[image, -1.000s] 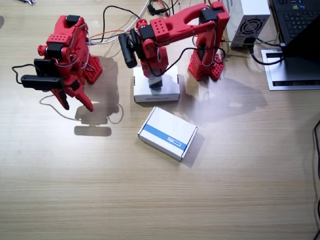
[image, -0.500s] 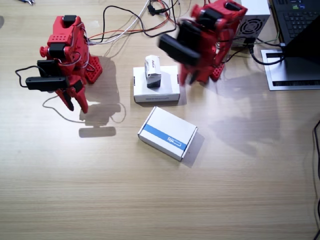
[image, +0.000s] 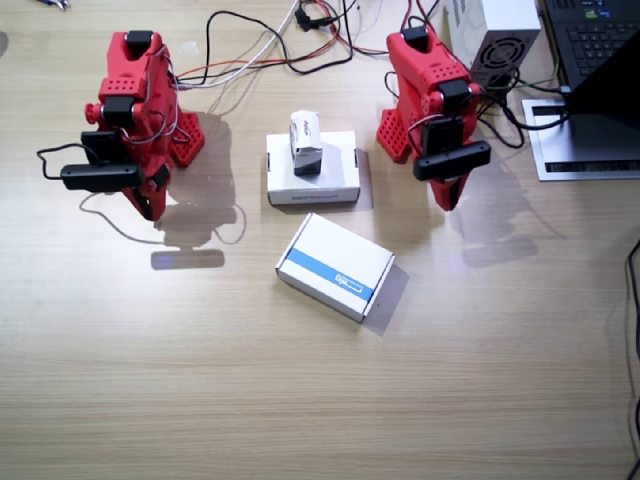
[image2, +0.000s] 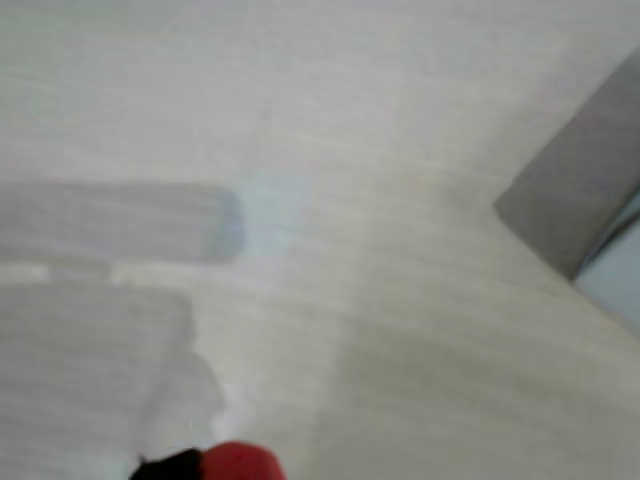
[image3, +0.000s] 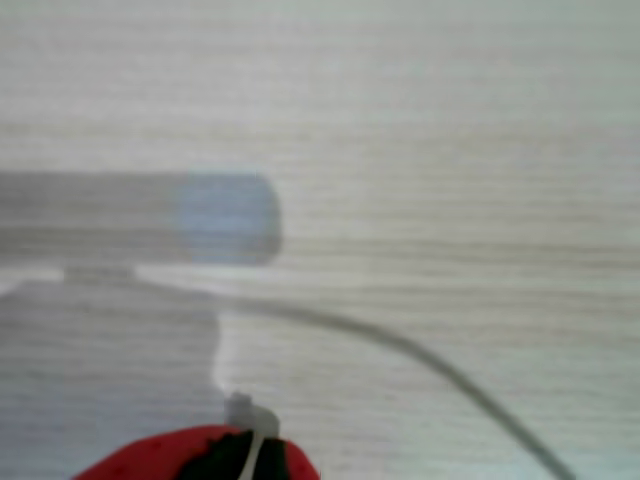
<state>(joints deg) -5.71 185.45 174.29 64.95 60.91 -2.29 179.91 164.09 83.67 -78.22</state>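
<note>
jaws pressed together, empty, on left gripper (image: 448, 199) and right gripper (image: 151, 206); small carton (image: 304, 141) on white box (image: 336, 179).

surface: light wood-grain table (image: 300, 400) | far corner: laptop (image: 600, 40), grey power box (image: 505, 40) | light: bright, hard shadows

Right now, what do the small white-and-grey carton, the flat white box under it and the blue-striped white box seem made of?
The small white-and-grey carton: likely printed cardboard, crisp folded edges. The flat white box: probably matte cardboard, sharp corners, no glare. The blue-striped white box: seemingly smooth printed cardboard; coating unclear.
</note>
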